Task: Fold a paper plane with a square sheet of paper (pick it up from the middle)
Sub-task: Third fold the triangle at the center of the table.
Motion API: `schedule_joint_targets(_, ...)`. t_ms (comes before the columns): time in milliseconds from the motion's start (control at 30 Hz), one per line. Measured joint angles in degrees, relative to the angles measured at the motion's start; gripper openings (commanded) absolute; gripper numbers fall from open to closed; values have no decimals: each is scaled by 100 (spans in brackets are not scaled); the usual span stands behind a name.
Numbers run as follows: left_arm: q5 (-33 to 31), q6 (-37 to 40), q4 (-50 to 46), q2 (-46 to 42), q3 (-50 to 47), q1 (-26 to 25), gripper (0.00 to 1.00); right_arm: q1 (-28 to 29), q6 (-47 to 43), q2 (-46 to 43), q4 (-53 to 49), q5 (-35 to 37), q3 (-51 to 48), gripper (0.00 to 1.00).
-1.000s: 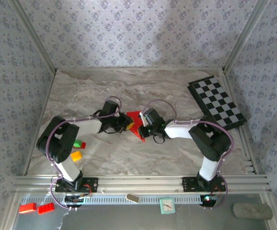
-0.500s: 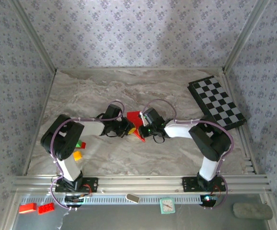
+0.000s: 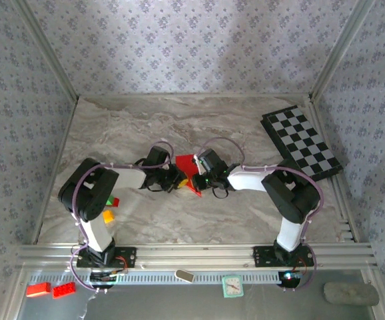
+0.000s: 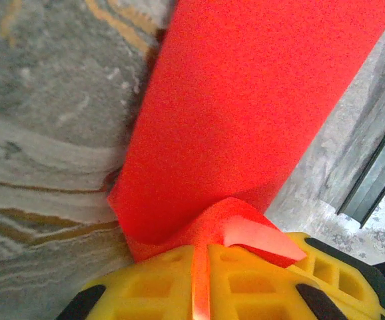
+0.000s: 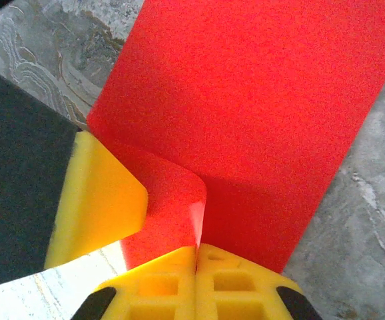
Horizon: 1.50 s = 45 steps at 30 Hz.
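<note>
Top external view puts the square sheet of paper near the middle of the table, between the two arms and well apart from every edge. It reads as a red wedge. Its broad end faces the far edge and its point aims at the near edge, so the long axis runs far-to-near, slanting slightly toward the right edge.

The left gripper has its pads slightly apart around a bunched bit of the paper's margin. The right gripper pinches the opposite side, where a curled lip of paper feeds into its seam (whether the sheet rests flat on the table, I cannot tell).

Both bites are small and sit close together on thin paper. Pulling the arms apart would likely tear it, twisting could slip it out of a grip, and pressing down risks flattening that curl into a stray crease.
</note>
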Motion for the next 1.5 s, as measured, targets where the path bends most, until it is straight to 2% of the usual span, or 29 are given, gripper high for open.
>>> schedule_joint_targets(267,-2,90,-44,4,7,0,12,-7,17,4,-26,-7,20,7)
schedule_joint_targets(600,-66,240,-424,42,188,-13,11,-140,164,-192,-476,-179,177,28)
schedule_joint_targets(700,-63,243,-461,48,208,-13,11,-205,205,-448,-634,-245,223,32)
schedule_joint_targets(867,-44,243,-527,70,249,-13,11,-302,245,-822,-887,-343,254,29)
schedule_joint_targets(1067,-44,243,-542,74,262,-15,11,-289,330,-872,-1064,-857,243,21)
schedule_joint_targets(1200,-46,240,-570,79,280,-17,11,-181,356,-778,-1091,-1115,243,16)
schedule_joint_targets(1500,-42,236,-656,111,334,-15,10,-7,374,-306,-1248,-1226,295,14)
